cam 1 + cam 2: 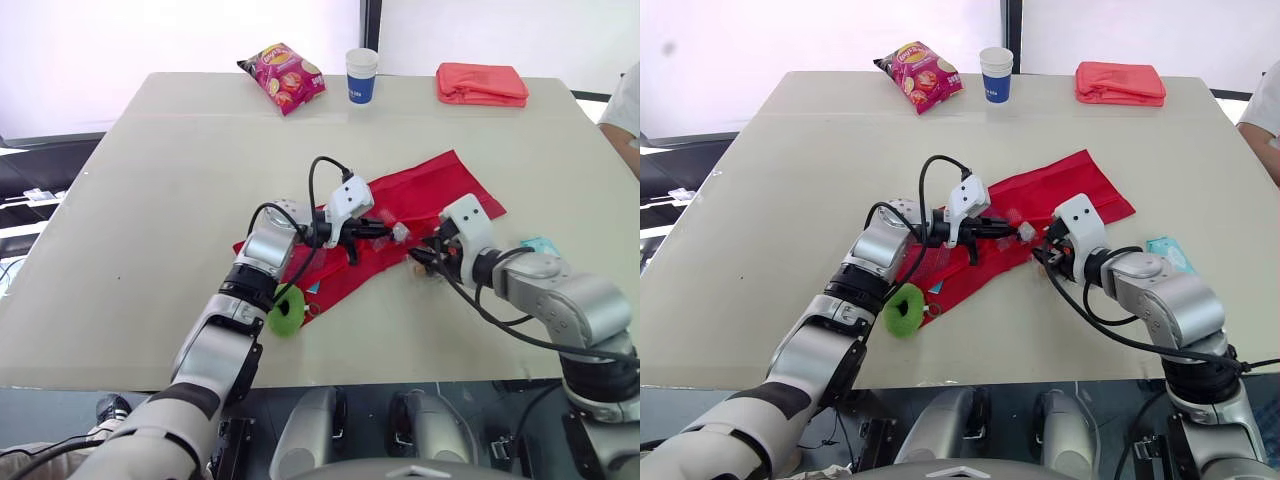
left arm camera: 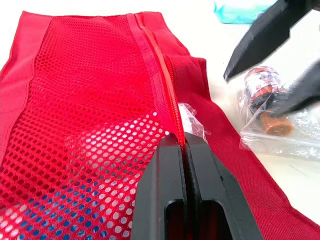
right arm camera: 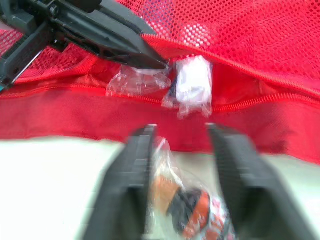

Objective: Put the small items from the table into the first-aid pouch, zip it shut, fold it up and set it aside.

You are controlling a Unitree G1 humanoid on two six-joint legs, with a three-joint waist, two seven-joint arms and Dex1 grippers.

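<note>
Left wrist view, going left to right: the left gripper (image 2: 184,142) is clamped tight on the zipper edge of the red first-aid pouch (image 2: 75,100). A white wrapped packet (image 3: 192,82) is tucked just past its tips. The right gripper (image 3: 181,129) is spread apart around a bagged little bottle (image 3: 190,210), parked beside the pouch. A teal packet (image 1: 540,245) is seen beyond the bottle, at the top of the view.

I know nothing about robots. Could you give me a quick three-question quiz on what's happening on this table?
1. True or false: the left gripper is shut on the red pouch beside its zipper.
2. What sits between the open fingers of the right gripper? A) a bagged small bottle B) a spoon C) a pen
3. Fill in: the pouch's zipper is ___.
Key: 1 true; 2 A; 3 open.
</note>
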